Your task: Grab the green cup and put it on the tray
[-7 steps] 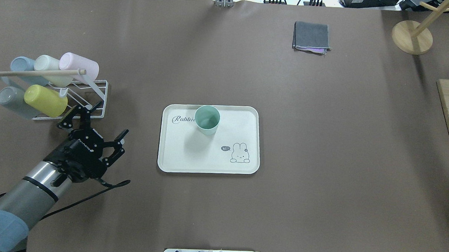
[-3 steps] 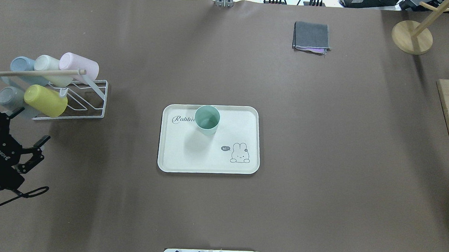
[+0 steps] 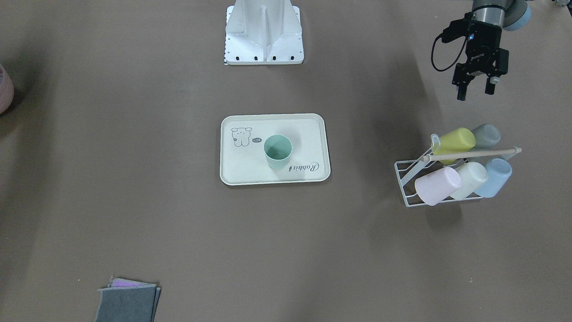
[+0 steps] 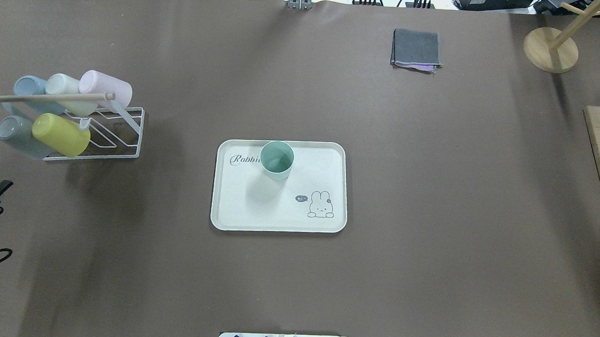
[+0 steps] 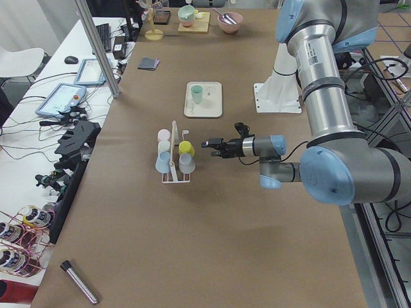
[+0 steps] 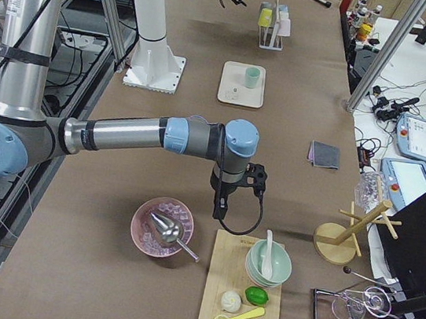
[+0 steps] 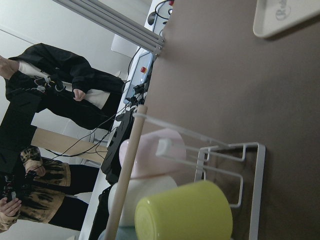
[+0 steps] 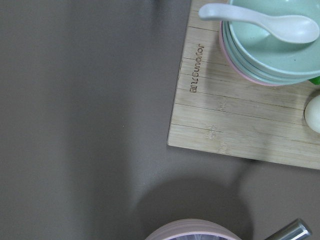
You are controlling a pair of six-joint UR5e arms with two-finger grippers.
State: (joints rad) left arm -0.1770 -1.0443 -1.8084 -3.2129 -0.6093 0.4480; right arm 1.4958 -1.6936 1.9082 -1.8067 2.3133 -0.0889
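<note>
Front-facing view first: the left gripper [image 3: 475, 91] is seen with its jaws spread wide and nothing held between them. It's hung over the table [image 3: 134, 179] on the robot's side of the rack [image 3: 491, 151], near it but not touching.

Five cups are stood upside down in that rack: yellow-green [image 3: 453, 139] and grey [image 3: 486, 135] in the row nearer the gripper, pink [image 3: 437, 185], cream [image 3: 469, 178] and blue [image 3: 494, 177] in the other row.

Well apart from all that, mid-table, the green cup [image 3: 277, 151] is found upright on the tray [image 3: 248, 172], mouth up, right beside the "Rabbit" lettering. It's sat toward the tray's long edge farther from the robot.

The right gripper [image 6: 220, 210] is only caught in the right side view, pointed down over the table between a pink bowl [image 6: 157, 229] and a wooden board [image 6: 228, 277]. Whether its jaws are apart or together can't be told from there. In its wrist view no fingers are shown, just the board's corner and stacked bowls [image 8: 272, 45] with a white spoon [image 8: 260, 19].

A folded grey cloth [image 4: 416, 48] is left at the far side.
</note>
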